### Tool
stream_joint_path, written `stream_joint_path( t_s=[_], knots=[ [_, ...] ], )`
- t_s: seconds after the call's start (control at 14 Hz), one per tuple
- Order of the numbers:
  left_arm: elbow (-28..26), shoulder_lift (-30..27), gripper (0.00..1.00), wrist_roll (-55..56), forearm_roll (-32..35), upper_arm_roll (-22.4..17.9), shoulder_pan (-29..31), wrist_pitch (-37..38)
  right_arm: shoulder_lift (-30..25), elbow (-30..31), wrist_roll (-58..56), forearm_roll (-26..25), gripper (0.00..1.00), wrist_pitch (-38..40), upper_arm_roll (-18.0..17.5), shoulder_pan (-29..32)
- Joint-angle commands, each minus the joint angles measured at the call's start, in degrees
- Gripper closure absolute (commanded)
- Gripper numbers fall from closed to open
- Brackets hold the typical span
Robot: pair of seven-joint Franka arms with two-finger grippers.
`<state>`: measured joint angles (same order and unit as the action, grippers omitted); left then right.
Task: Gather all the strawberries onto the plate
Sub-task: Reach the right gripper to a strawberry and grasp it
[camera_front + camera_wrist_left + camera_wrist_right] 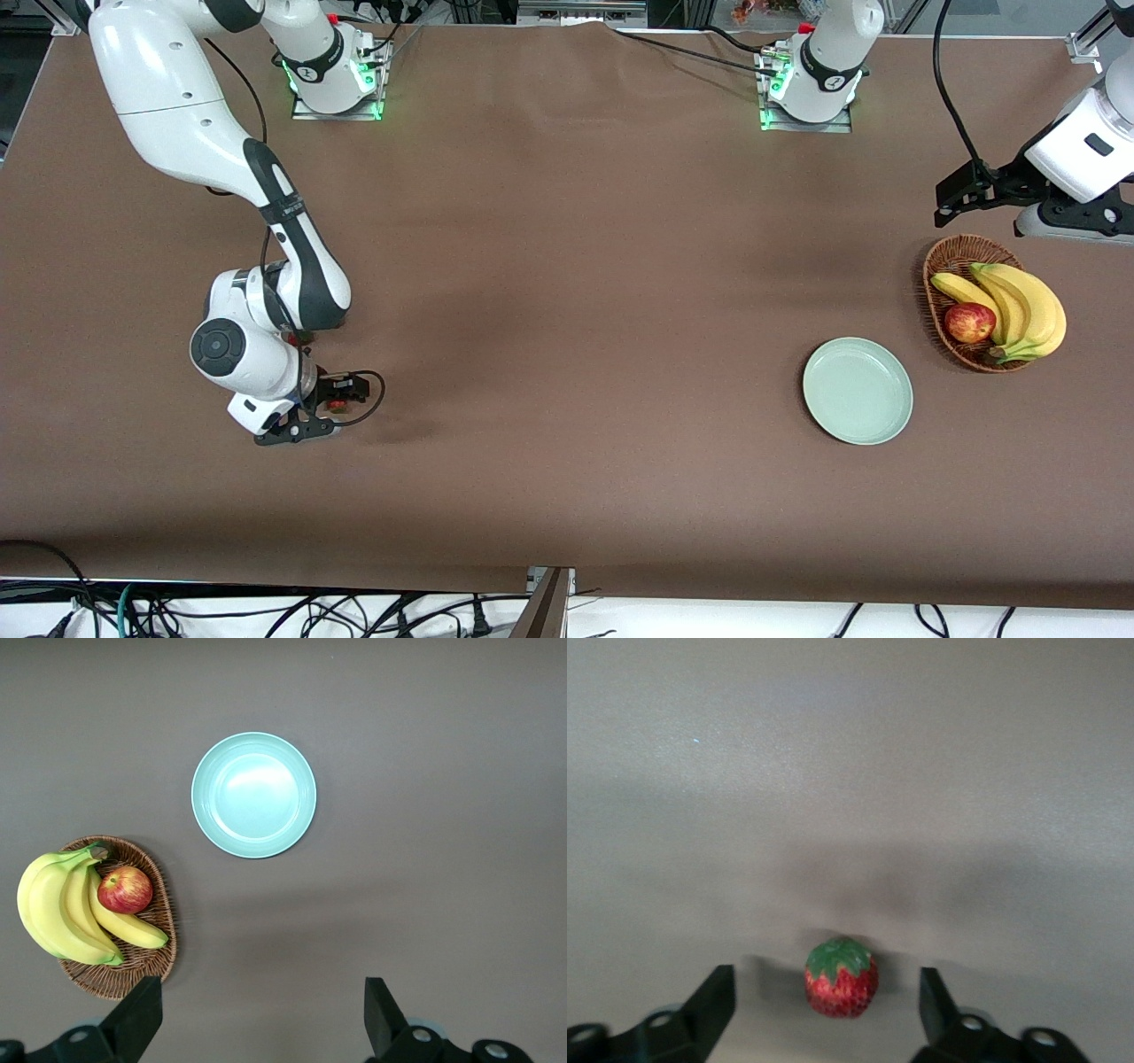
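Hanging low over the table's right-arm end in the front view, the right gripper (335, 409) is straddling a strawberry (337, 407), well apart from the empty plate (858, 390). The left gripper (961, 197) is waiting above the basket (941, 259), and in the left wrist view its fingers (137, 1014) are standing spread. In the right wrist view the fingers (713, 997) are flanking the berry (841, 979) with gaps showing, not yet pinching. It is probably light, soft and easily bruised, so a gentle squeeze across its widest part should be suiting it.

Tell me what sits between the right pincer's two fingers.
One strawberry sits on the table between the right pincer's open fingers, with a gap on each side. The right wrist view shows it plainly.
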<state>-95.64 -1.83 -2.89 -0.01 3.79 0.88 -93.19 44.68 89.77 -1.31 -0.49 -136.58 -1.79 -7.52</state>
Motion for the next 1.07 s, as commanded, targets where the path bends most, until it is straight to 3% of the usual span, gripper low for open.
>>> stream_joint_path(
  t_s=[0.0,0.14,0.36,0.57,0.78,1.0],
  knots=[
    [0.37,-0.45,0.0,-0.27,0.01,0.43,0.53,0.46,0.67,-0.83,-0.18,-0.12,0.56,0.26,0.03,-0.04],
    [0.37,-0.45,0.0,-0.27,0.1,0.43,0.53,0.46,0.67,-0.74,-0.18,-0.12,0.7,0.26,0.03,-0.04],
    [0.37,-0.45,0.0,-0.27,0.1,0.43,0.53,0.38,0.67,-0.91,0.17,0.05,0.81,0.18,0.03,-0.12],
    [0.37,-0.45,0.0,-0.27,0.01,0.43,0.53,0.46,0.67,-2.05,1.22,0.49,0.81,-0.17,0.03,-3.18],
    [0.37,-0.54,0.0,-0.27,0.01,0.43,0.53,0.46,2.77,-6.61,15.85,1.29,0.81,-0.26,0.03,-9.85],
    [0.37,-0.45,0.0,-0.27,0.1,0.43,0.53,0.46,8.12,-15.47,31.14,1.29,0.81,-0.44,0.03,-17.85]
  ],
)
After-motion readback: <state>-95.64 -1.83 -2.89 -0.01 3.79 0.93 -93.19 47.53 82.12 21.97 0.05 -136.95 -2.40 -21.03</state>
